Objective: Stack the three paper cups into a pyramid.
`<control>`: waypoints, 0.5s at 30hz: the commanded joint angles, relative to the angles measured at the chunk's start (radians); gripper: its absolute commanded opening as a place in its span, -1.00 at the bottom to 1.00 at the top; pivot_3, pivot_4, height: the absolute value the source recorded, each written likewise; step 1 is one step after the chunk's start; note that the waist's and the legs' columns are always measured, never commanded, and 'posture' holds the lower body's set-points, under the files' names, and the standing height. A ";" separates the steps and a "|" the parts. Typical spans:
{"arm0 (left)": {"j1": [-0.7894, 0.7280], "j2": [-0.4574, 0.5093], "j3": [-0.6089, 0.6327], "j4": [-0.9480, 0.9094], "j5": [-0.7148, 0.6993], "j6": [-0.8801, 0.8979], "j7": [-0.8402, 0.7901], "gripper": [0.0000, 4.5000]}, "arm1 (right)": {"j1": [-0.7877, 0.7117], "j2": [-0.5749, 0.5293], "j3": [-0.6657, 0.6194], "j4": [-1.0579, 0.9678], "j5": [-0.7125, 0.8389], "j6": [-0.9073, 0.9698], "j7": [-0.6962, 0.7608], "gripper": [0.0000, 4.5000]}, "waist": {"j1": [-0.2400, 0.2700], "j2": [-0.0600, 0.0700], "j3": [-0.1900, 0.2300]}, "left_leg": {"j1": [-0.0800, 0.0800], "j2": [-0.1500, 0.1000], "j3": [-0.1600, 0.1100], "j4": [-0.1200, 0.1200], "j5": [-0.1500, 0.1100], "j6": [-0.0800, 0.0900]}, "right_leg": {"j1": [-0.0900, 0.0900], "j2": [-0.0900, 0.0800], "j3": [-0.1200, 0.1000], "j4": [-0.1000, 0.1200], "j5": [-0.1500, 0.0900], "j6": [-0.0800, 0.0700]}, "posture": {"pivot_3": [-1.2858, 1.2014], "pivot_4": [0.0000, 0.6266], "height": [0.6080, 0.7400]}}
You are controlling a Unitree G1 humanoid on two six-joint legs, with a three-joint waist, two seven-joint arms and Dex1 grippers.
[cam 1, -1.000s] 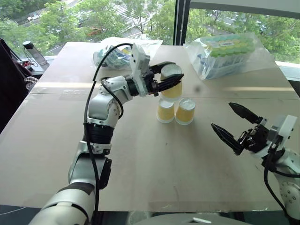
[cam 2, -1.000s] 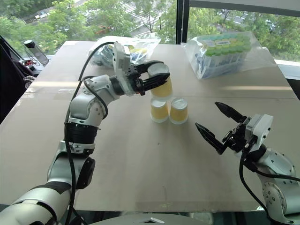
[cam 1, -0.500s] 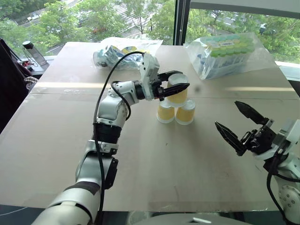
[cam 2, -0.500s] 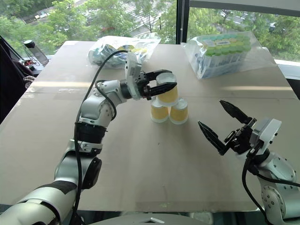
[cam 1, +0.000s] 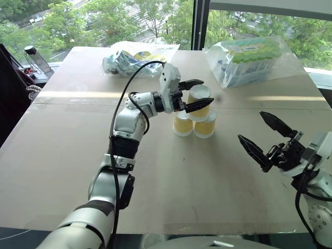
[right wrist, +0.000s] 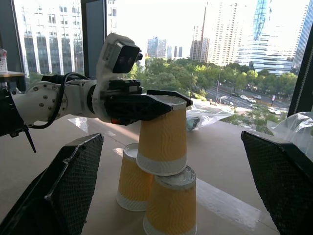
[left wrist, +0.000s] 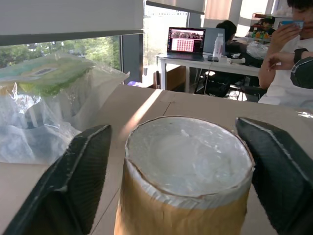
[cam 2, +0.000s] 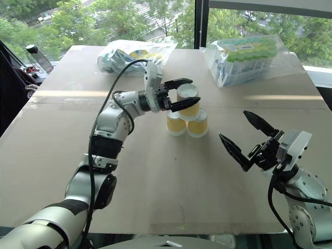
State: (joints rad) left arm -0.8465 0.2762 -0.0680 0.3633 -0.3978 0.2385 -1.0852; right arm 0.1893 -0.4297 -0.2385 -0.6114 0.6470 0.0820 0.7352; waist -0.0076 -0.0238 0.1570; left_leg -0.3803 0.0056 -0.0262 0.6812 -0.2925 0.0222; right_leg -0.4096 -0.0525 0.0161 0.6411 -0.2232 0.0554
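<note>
Top cup (cam 1: 199, 101): upside down, resting on the two lower cups (cam 1: 193, 124), which stand side by side mid-table (cam 1: 155, 181)
Left gripper (cam 1: 198, 94): fingers spread either side of the top cup, gaps visible, gripping nothing
Right gripper (cam 1: 262, 136): wide open, empty, well apart from the pyramid (right wrist: 160, 176)

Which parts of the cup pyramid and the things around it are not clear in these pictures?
- Top yellow paper cup: lower part cut off by the left wrist view's edge.
- Back bottom cup: partly hidden by the top cup in the right wrist view.
- Clear plastic bag of packaged goods: contents too small to read.
</note>
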 commanded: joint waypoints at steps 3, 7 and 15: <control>-0.032 -0.002 0.057 -0.078 -0.042 -0.015 0.010 0.96 | -0.005 -0.007 -0.012 -0.014 0.016 -0.023 0.010 1.00 | 0.000 0.000 0.000 | 0.000 0.000 0.000 0.000 0.000 0.000 | 0.000 0.000 0.000 0.000 0.000 0.000 | 0.03 -0.52 1.00; -0.070 0.000 0.113 -0.165 -0.119 0.039 0.033 0.96 | 0.000 -0.006 -0.014 0.005 0.016 -0.033 0.029 1.00 | 0.000 0.000 0.000 | 0.000 0.000 0.000 0.001 0.000 0.000 | 0.000 0.000 0.000 0.000 0.000 0.000 | 0.03 -0.52 1.00; 0.204 0.252 0.225 -0.630 -0.306 0.404 0.149 0.96 | 0.049 -0.029 -0.023 0.234 -0.027 -0.117 0.192 1.00 | -0.013 0.005 -0.001 | 0.004 0.000 -0.002 -0.003 0.000 0.000 | 0.000 0.001 0.007 0.001 0.000 0.000 | 0.03 -0.52 1.00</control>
State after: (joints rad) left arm -0.7286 0.4815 0.1226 -0.1574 -0.6820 0.5764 -0.9718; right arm 0.2431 -0.4448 -0.2394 -0.4090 0.6266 0.0094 0.8822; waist -0.0205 -0.0192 0.1562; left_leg -0.3755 0.0058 -0.0284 0.6781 -0.2926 0.0222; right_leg -0.4096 -0.0514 0.0235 0.6418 -0.2233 0.0553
